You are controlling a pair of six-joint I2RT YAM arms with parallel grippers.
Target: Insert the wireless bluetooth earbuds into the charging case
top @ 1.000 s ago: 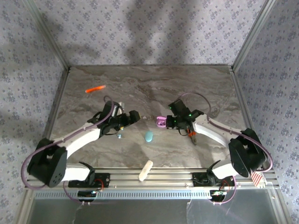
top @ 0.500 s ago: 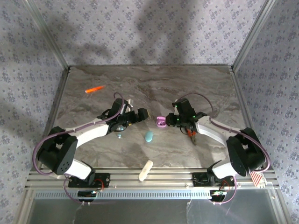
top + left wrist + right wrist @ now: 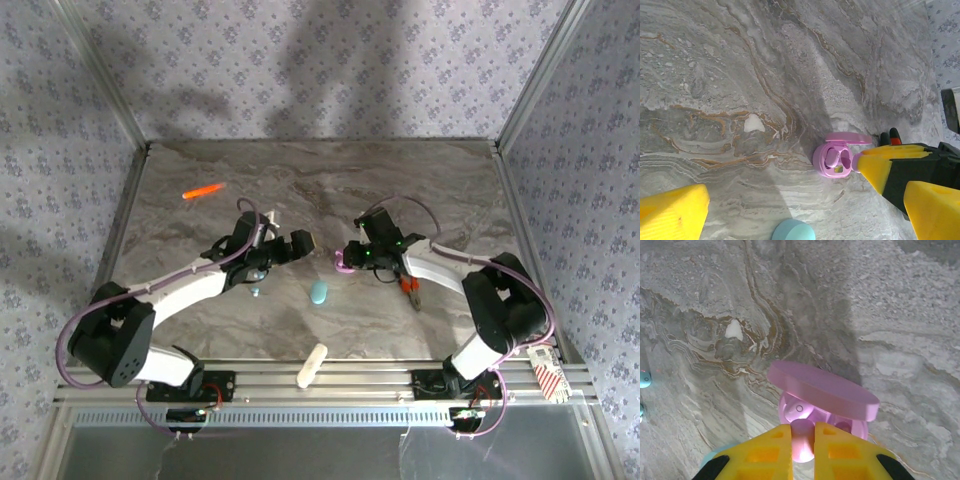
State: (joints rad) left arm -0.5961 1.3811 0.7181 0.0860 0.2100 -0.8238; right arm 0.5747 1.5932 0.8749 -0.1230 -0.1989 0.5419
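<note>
Earbud (image 3: 801, 446) pinched in right gripper (image 3: 802, 432) over open pink case (image 3: 822, 390), wrist view, left gripper (image 3: 298, 243) spread wide

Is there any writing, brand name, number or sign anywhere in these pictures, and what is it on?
No text here can be read.
Red-and-white striped tag at the lower right of the top view: any print on it is too small to read.
Open pink case: no lettering visible.
Teal case: no marking visible.
</note>
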